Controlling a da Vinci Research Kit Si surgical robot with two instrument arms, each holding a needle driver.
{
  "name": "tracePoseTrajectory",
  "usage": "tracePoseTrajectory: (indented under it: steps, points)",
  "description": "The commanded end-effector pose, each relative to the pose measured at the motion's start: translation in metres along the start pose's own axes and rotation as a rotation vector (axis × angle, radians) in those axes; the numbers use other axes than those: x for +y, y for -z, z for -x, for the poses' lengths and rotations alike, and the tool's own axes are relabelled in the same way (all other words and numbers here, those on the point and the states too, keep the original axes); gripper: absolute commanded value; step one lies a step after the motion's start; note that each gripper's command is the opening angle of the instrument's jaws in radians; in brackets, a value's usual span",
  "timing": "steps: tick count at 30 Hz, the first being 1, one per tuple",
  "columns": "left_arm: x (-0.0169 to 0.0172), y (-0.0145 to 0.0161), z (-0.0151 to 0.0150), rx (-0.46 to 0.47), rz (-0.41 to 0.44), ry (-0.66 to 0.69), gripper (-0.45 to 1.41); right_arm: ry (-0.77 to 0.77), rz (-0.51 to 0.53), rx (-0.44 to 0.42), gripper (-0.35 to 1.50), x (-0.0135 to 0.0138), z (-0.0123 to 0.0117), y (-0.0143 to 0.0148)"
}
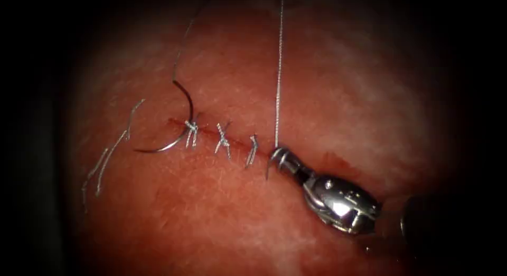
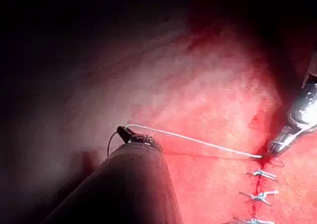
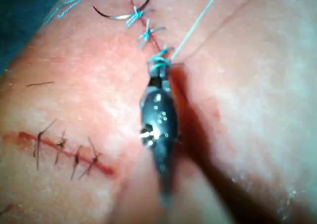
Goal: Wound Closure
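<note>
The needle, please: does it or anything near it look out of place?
Yes. The needle lies loose on the tissue by the leftmost stitch, in no pincer. The left pincer grips the taut thread, which is looped around the right pincer's jaws.

Darkness rings a single pool of light.

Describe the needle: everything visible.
The needle is a thin, dark, shiny metal curve lying free on the tissue at the left end of the cut, beside the leftmost stitch. Neither tool holds it. Thread leaves its upper end. Whether any of it sits in the tissue cannot be told. It also shows in the right wrist view.
</note>
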Motion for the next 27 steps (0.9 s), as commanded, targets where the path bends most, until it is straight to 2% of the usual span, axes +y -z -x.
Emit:
tracePoseTrajectory:
  steps: [1,6,11,18,27]
  points:
    - [0.0006,-0.0007,0.0001,-0.003,0.004,-0.001,-0.45,0.002,-0.004,-0.007,-0.35,-0.0016,0.0012,0.0003]
    - [-0.0013,-0.0023,0.0009,0.001,-0.027,0.004,-0.45,0.01,-0.006,-0.008,-0.35,-0.003,0.0016,0.0013]
    - [-0.0036,-0.0035,0.0015,-0.009,-0.071,0.016,-0.45,0.032,-0.016,-0.023,-0.35,-0.0054,0.0026,0.0029]
    - [-0.0058,-0.0046,0.0017,-0.022,-0.102,0.037,-0.45,0.041,-0.027,-0.024,-0.35,-0.0065,0.0028,0.0037]
    - [-0.0097,-0.0058,0.0012,-0.037,-0.148,0.056,-0.45,0.054,-0.044,-0.036,-0.35,-0.0081,0.0043,0.0047]
